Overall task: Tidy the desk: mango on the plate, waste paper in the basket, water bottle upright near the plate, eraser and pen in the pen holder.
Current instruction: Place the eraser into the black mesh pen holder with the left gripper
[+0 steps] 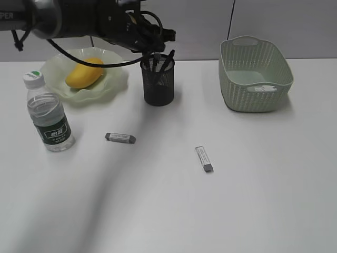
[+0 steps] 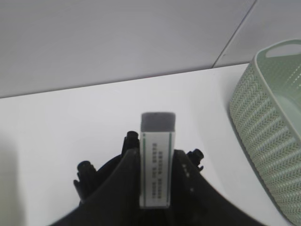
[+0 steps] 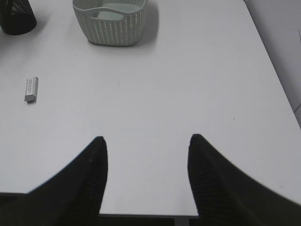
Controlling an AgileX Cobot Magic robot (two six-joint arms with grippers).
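The left gripper (image 2: pixel 155 162) clamps a white-sleeved, grey-tipped eraser (image 2: pixel 158 157) upright, directly above the black wire-mesh pen holder (image 1: pixel 158 80). The right gripper (image 3: pixel 146 141) hangs released over the white desk (image 3: pixel 188 84).

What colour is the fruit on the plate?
Yellow-orange: the mango on the pale green plate, clearest in the exterior view.

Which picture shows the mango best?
The exterior view. There the mango lies whole on the green plate, partly under the left arm. The left wrist view shows only an eraser in its pincer, and the right wrist view shows no mango at all.
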